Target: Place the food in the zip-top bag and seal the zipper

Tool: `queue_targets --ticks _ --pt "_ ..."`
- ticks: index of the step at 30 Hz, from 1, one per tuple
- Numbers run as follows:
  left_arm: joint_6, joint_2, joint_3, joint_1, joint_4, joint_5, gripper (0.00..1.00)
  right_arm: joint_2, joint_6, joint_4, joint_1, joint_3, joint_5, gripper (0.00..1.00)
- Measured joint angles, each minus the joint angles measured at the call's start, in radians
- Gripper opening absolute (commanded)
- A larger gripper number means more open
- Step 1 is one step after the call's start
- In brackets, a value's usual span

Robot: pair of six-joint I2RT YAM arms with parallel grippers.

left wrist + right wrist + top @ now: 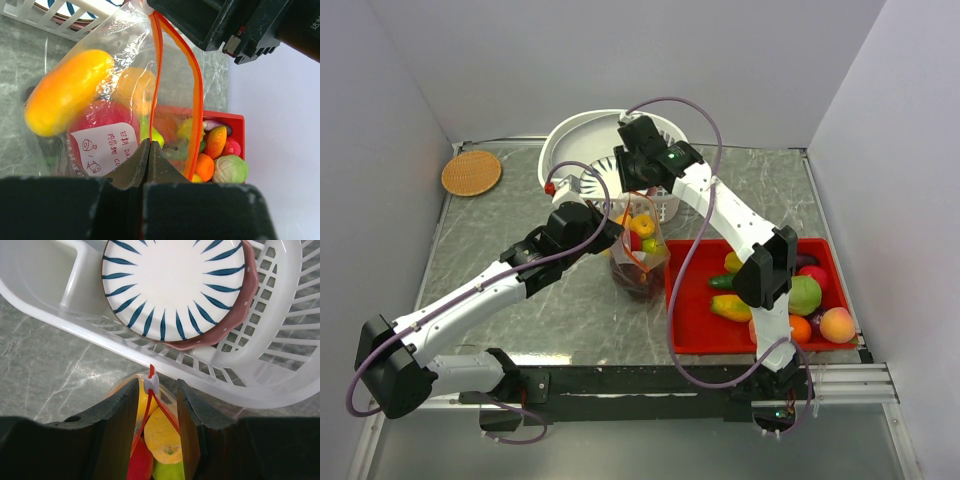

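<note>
Both arms reach the zip-top bag, which stands holding food on the surface between white basket and red tray. Left wrist: my left claw is pinched closed on the bag's film beside the zipper. Right wrist: my right claw stands parted, straddling the white slider, gaps either side.

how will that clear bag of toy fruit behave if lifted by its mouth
Probably floppy: the clear crinkly zip-top bag wrinkles around the toy fruit. Likely bottom-heavy, sagging from the orange-red zipper strip, since fruit bulges inside it. The glossy film may slip.
</note>
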Motion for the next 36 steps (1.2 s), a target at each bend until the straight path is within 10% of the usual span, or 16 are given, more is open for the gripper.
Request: queue_targets --ticks 19,27,36 --pt "0.0 0.001 0.0 0.0 0.0 0.0 0.04 0.028 -0.021 -0.001 0.006 0.0 -0.001 0.14" --pt "0.021 0.001 0.002 0.073 -0.002 0.026 0.33 0.02 -0.018 0.019 0.006 -0.017 -0.021 0.02" --pt "0.159 0.007 0.075 0.246 0.029 0.058 0.18 -0.1 -0.002 0.093 0.007 -0.17 -0.116 0.0"
